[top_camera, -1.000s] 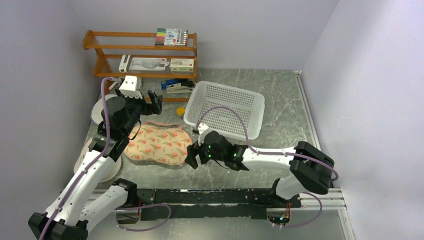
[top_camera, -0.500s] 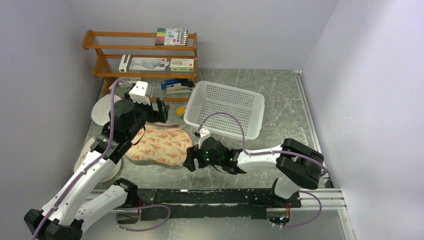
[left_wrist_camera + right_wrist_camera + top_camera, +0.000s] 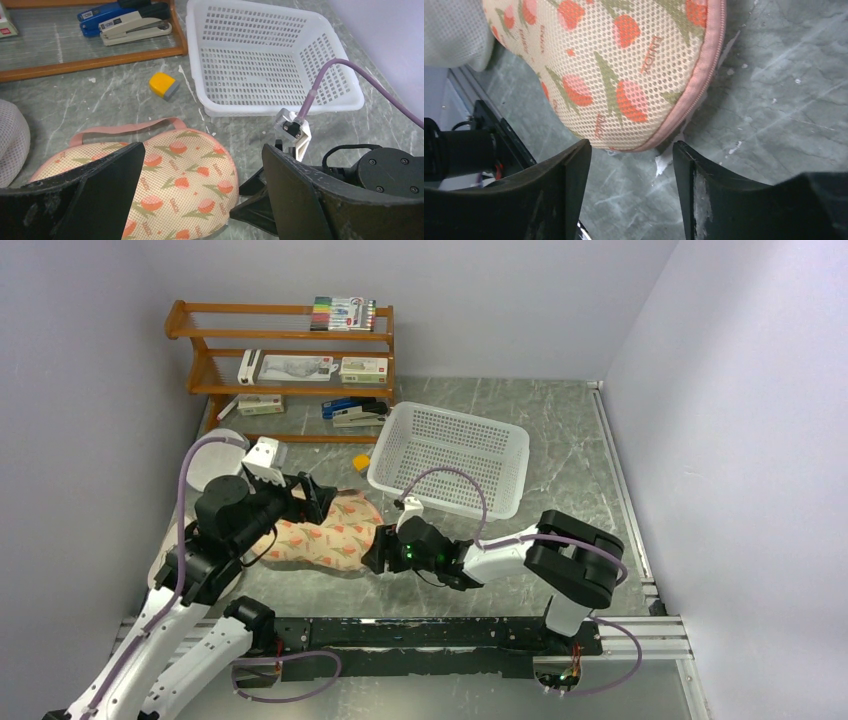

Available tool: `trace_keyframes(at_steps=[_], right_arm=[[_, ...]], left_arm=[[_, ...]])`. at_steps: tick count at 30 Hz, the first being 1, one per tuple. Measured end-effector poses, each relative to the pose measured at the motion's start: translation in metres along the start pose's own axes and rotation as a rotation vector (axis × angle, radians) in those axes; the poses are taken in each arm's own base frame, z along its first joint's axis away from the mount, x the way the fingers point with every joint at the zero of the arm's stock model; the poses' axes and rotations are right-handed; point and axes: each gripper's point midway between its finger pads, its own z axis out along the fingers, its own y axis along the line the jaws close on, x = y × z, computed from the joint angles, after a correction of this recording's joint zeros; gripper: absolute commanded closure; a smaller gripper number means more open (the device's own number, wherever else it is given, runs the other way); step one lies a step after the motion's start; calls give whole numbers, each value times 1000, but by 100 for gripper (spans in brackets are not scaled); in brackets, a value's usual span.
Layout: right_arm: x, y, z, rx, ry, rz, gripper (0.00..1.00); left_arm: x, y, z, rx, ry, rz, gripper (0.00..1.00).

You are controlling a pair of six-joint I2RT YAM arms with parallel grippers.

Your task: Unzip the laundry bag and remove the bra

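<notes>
The laundry bag [image 3: 325, 538], a flat two-lobed case in cream mesh with orange-red flowers and pink zip edging, lies zipped shut on the grey table. My left gripper [image 3: 316, 500] is open and hovers high over the bag; in the left wrist view the bag [image 3: 182, 167] shows between my spread fingers [image 3: 90, 195]. My right gripper [image 3: 378, 553] is open and low at the bag's right end. In the right wrist view the pink zip edge [image 3: 704, 82] lies just ahead of the open fingers [image 3: 561, 192]. The bra is hidden.
A white perforated basket [image 3: 450, 455] stands just behind the right gripper. A wooden rack [image 3: 285, 360] with staplers and boxes is at the back left. A small yellow object [image 3: 164, 85] lies before it. White mesh bags [image 3: 205, 455] sit left of the floral bag.
My left arm has swung down and toward me, from the bag's far edge to high over the bag. My right gripper has edged left, closer to the bag's right end.
</notes>
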Motion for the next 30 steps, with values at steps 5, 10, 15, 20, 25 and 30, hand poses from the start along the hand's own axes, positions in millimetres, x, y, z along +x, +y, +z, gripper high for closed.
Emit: trace_keyframes(at_steps=[5,10,15,20,25,30], right_arm=[[-5,8,6,-38,-32,58,49],[-2,13,13,-69,-36,110,62],[-3,16,16,-81,-42,164,69],[-4,15,20,-90,-45,206,88],[-13,9,18,-99,-72,238,96],[-27,3,1,-92,-97,235,100]], left_arm=[[6,-4,4,23,30,1,1],[6,-5,4,30,32,1,1],[5,-9,1,53,28,1,1],[6,-12,-1,70,23,2,1],[8,-11,0,67,33,1,1],[10,-11,2,66,41,1,1]])
